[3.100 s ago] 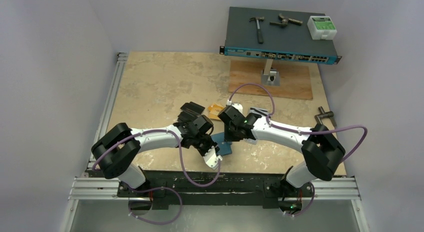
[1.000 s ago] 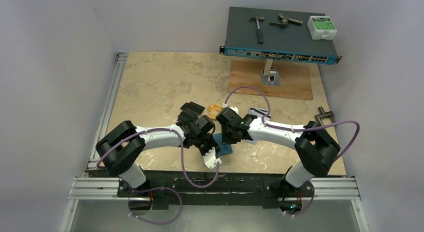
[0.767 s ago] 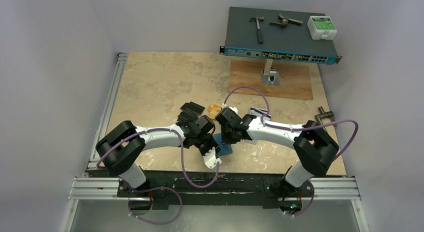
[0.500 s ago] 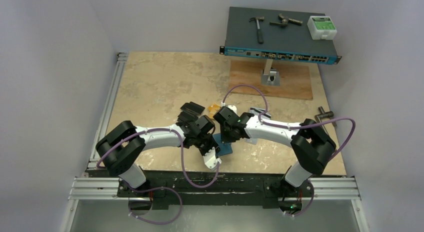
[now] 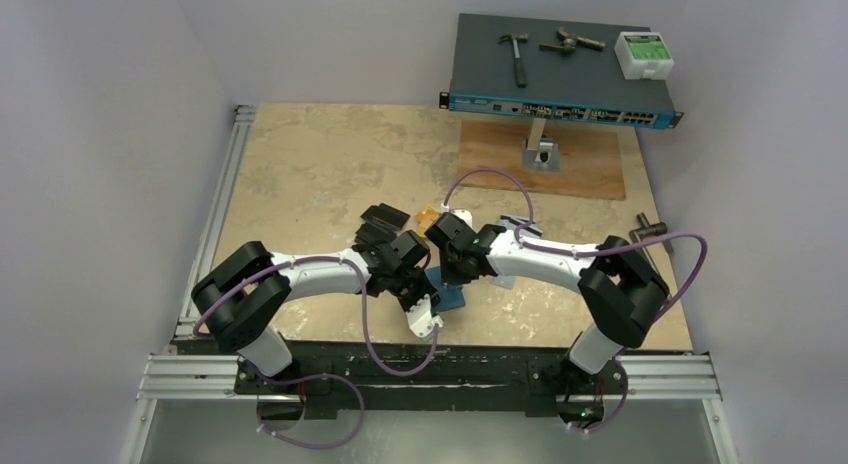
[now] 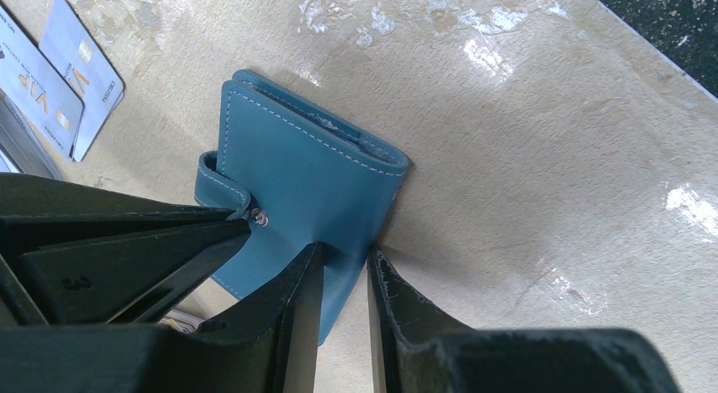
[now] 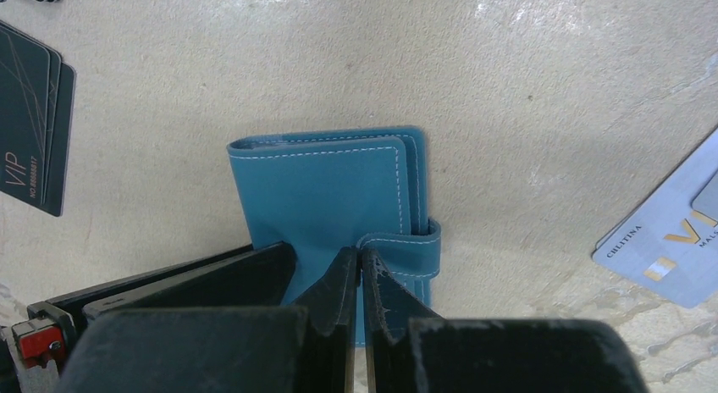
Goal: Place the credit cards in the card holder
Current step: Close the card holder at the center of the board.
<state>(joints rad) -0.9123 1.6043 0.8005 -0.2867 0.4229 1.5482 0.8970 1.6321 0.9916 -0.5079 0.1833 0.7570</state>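
The teal card holder lies closed on the bench, close to the near edge. From above, the two wrists meeting over it cover most of it. The left gripper is narrowed to a slim gap, with the holder's left edge caught in it and a finger on each side. The right gripper has its fingers pressed together, tips at the snap tab. Whether they pinch the tab or only touch it cannot be made out. Black cards lie to the far left of the holder, cut off by the edge of the right wrist view. Silver-white cards lie to its far right, also cropped. From above, the orange cards show only as a sliver behind the right arm.
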